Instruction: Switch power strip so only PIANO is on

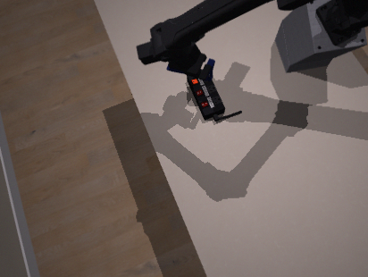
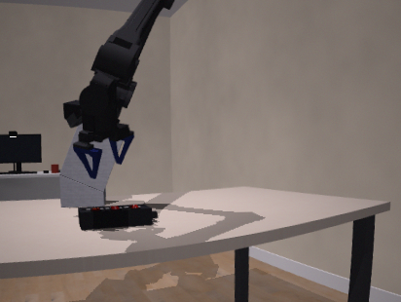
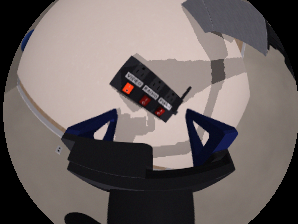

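Note:
A black power strip lies flat on the pale table, right way up, with a short black cable stub at its near end. It carries a row of red rocker switches with small white labels beside them; the switch at the far end glows brighter than the others. The label text is too small to read. My gripper with blue fingers is open and empty, hanging above the strip's far end. In the wrist view the strip lies between and beyond my two fingers.
The arm's grey base stands on the table at the back right. The table's left edge runs diagonally, with wooden floor beyond it. A desk with a monitor stands far in the background.

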